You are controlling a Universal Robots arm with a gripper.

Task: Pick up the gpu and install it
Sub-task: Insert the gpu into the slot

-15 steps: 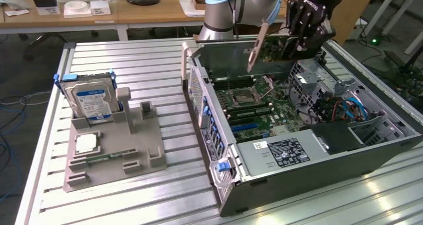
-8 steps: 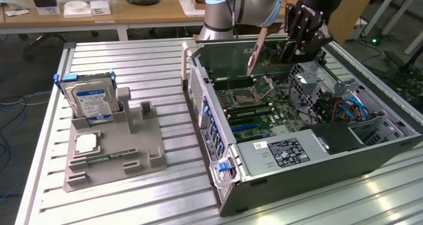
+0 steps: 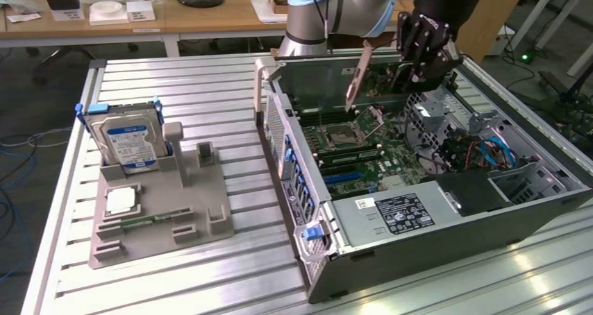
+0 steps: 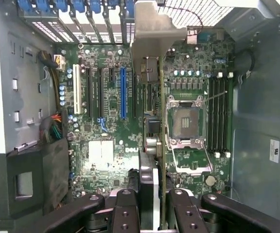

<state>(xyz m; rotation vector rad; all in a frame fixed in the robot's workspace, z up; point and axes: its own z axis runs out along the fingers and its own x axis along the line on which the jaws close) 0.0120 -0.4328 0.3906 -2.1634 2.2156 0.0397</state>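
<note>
My gripper [image 3: 419, 71] hangs over the far end of the open computer case [image 3: 519, 204], shut on the gpu [image 3: 357, 79]. The card is held on edge above the motherboard [image 3: 366, 164], clear of it. In the wrist view the gpu [image 4: 148, 170] runs edge-on away from between the two black fingers [image 4: 125, 208], and its silver end bracket [image 4: 152, 34] reaches toward the case's rear slot openings. The card hovers beside the blue expansion slot [image 4: 123, 92], between it and the CPU socket [image 4: 186, 121].
The case lies on its side on the slatted metal table [image 3: 185, 86]. On the exterior view's left a grey holder [image 3: 185, 211] carries a blue-labelled hard drive [image 3: 130, 145] and a slim memory stick [image 3: 148, 220]. The power supply [image 3: 398, 214] and cables [image 3: 482, 152] sit inside the case.
</note>
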